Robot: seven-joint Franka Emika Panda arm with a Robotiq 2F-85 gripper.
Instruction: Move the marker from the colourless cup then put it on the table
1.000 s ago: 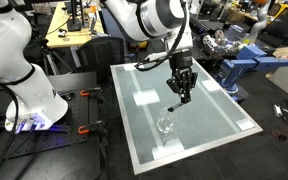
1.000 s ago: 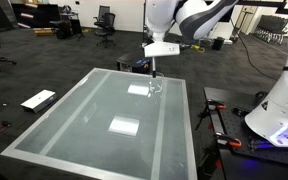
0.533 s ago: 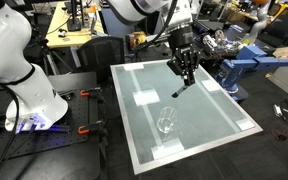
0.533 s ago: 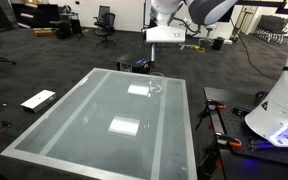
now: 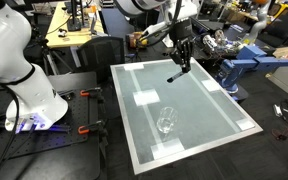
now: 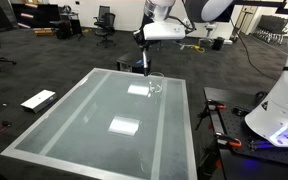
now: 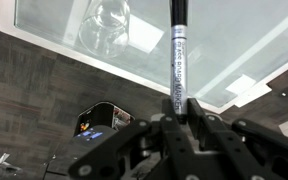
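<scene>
One black gripper [image 7: 176,122] fills the bottom of the wrist view, its jaws clamped on the marker [image 7: 175,55]. The marker barrel is slim, round and silver-grey and runs up to a black cap at the top edge of the frame. A grey band on it carries dark lettering along its length, with the words BOARD MARKER. Behind it lies the table [image 7: 234,40], with a pale frosted top, a white border and white tape rectangles. The colourless cup [image 7: 108,24], clear and glinting, stands on that top at upper left, apart from the marker. In an exterior view the marker [image 5: 174,76] hangs tilted in the air over the table at upper centre. The cup [image 5: 166,122] sits well below it in the frame.
</scene>
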